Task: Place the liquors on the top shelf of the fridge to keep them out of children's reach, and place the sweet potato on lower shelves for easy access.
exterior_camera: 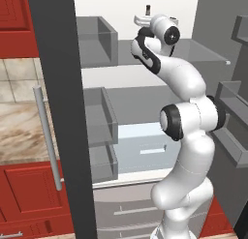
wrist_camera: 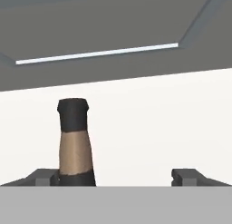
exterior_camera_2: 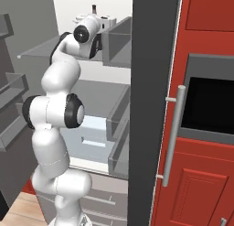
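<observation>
Inside the open fridge point(exterior_camera: 126, 83) my gripper point(wrist_camera: 115, 177) reaches in at the level of the top shelf point(exterior_camera: 206, 52). It is open, its two fingertips point(wrist_camera: 43, 177) far apart. A liquor bottle point(wrist_camera: 74, 141) with a black cap and a tan neck stands upright just inside the left fingertip, with a wide gap to the right one. The base views show only its dark neck point(exterior_camera: 147, 10) point(exterior_camera_2: 93, 9) rising above the hand point(exterior_camera_2: 103, 23). Its body and foot are hidden behind the hand. The sweet potato is out of view.
The fridge's dark grey door point(exterior_camera: 58, 112) with its silver bar handle point(exterior_camera: 46, 136) stands open at the left, grey door bins point(exterior_camera: 99, 39) beside it. A pale blue drawer point(exterior_camera: 140, 146) lies below the lower shelves. Red cabinets point(exterior_camera_2: 205, 174) flank the fridge.
</observation>
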Available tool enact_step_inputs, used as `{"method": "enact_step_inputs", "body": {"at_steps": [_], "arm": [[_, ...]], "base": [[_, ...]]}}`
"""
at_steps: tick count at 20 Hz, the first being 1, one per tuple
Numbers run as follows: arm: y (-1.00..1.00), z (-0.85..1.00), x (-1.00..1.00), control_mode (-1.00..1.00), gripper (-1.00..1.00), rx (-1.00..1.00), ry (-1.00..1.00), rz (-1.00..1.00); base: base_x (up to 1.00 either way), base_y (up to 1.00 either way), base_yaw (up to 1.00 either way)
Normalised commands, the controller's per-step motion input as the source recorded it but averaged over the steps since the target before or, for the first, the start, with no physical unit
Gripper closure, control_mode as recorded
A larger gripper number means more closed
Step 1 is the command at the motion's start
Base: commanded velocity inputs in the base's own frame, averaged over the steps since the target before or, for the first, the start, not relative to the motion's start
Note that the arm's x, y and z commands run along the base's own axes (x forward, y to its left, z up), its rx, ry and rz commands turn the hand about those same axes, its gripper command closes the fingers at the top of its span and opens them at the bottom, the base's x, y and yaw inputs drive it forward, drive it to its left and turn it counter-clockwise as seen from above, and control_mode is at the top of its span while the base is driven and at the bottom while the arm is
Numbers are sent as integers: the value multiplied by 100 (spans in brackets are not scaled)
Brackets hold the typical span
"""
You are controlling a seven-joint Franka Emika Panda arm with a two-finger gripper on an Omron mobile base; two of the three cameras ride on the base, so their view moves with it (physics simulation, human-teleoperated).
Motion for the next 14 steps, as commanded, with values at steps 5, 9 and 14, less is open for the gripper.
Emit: {"method": "enact_step_inputs", "body": {"at_steps": [5, 9, 14], "arm": [[0, 0, -17, -100, -100, -8, 0, 0], [2, 0, -40, -100, -100, -10, 6, 0], [0, 0, -53, -100, -100, -9, 17, 0]], "base": [[0, 0, 0], [0, 0, 0], [0, 0, 0]]}}
